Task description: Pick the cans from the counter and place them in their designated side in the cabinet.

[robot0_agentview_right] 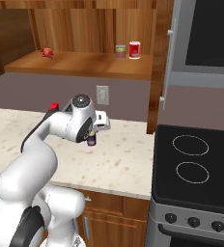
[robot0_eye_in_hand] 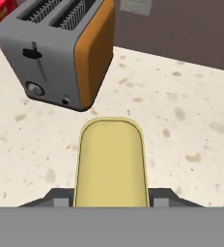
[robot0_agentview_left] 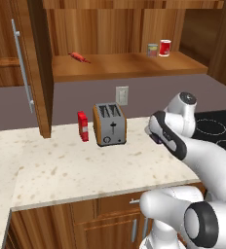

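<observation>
My gripper (robot0_eye_in_hand: 111,200) is shut on the squat dark blue-purple can, whose yellow top (robot0_eye_in_hand: 111,164) sits between the fingers in the hand view. The held can (robot0_agentview_right: 91,141) hangs low over the beige counter (robot0_agentview_right: 119,159), right of the toaster; I cannot tell whether it touches the stone. In the left base view the gripper (robot0_agentview_left: 154,135) is mostly hidden behind the forearm. Another can (robot0_agentview_left: 153,50), grey-green topped, stands on the cabinet shelf (robot0_agentview_left: 115,65) at its right side, also seen as the can (robot0_agentview_right: 120,51) in the right base view.
A silver and orange toaster (robot0_agentview_left: 109,124) stands beside a red carton (robot0_agentview_left: 83,126) near the wall. A red can (robot0_agentview_left: 165,47) stands next to the grey-green topped can, and a small red item (robot0_agentview_left: 79,57) lies at the shelf's left. The cabinet door (robot0_agentview_left: 22,63) stands open. The black stovetop (robot0_agentview_right: 196,159) is on the right.
</observation>
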